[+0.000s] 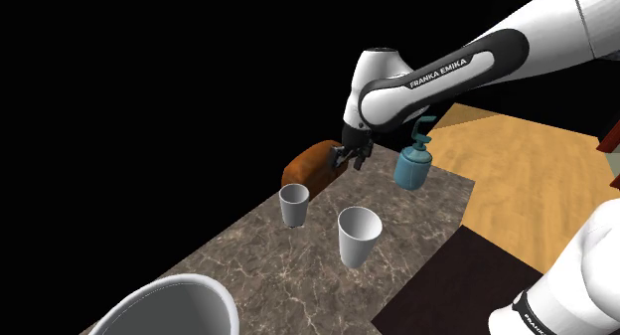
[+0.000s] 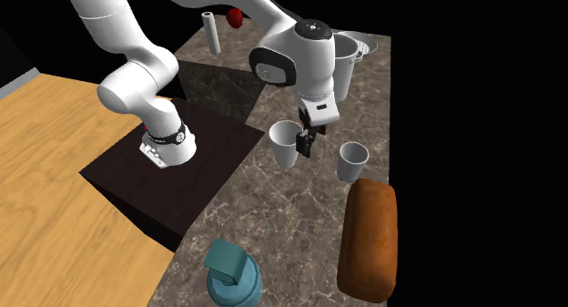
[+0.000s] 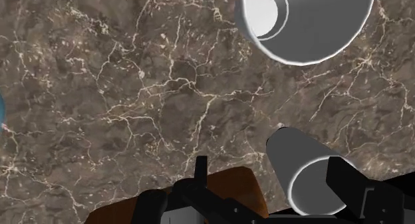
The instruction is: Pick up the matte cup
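Open hand (image 1: 351, 160) lining up by the bread loaf (image 1: 310, 164)
The hand hovers empty, fingers spread, near the end of the bread loaf, probably to line up its grasp. The smaller grey cup (image 1: 293, 205), likely the matte one, stands upright on the surface (image 1: 248, 273) just beside the bread loaf, and the whiter cup (image 1: 358, 236) stands farther from it.

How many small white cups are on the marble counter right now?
2. One small white cup stands beside the brown loaf; the other white cup stands to its right in the shoulder view. The large white pot isn't counted.

Shoulder behind stand (image 1: 447, 283) — second opposite; wrist close above counter (image 3: 100, 90).
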You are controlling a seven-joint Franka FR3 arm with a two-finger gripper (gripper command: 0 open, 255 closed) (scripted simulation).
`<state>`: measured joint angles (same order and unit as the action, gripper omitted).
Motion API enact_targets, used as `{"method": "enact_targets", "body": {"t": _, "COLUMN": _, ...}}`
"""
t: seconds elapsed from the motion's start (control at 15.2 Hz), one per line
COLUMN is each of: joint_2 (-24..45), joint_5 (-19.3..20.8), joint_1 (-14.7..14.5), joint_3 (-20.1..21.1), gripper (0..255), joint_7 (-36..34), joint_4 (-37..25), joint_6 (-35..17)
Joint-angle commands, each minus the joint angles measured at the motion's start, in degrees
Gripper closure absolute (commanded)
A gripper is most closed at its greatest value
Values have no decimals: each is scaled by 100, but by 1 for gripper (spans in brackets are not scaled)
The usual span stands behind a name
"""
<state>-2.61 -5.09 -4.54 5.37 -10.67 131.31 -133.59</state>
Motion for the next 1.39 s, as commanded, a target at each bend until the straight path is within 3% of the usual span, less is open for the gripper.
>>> {"method": "enact_targets", "body": {"t": 0.0, "joint_2": 449, "joint_5": 14, "joint_1": -51, "joint_3": 57, "gripper": 0, "joint_7": -80, "joint_4": -231, "joint_6": -255}}
{"method": "enact_targets", "body": {"t": 0.59, "joint_2": 2391, "joint_5": 203, "joint_1": -310, "joint_3": 154, "gripper": 0, "joint_7": -389, "joint_4": -1761, "joint_6": -820}}
{"method": "enact_targets", "body": {"t": 1.25, "joint_2": 2848, "joint_5": 234, "joint_1": -341, "joint_3": 134, "gripper": 0, "joint_7": -383, "joint_4": -1756, "joint_6": -1285}}
{"method": "enact_targets", "body": {"t": 1.32, "joint_2": 2844, "joint_5": 233, "joint_1": -340, "joint_3": 134, "gripper": 255, "joint_7": -382, "joint_4": -1752, "joint_6": -1285}}
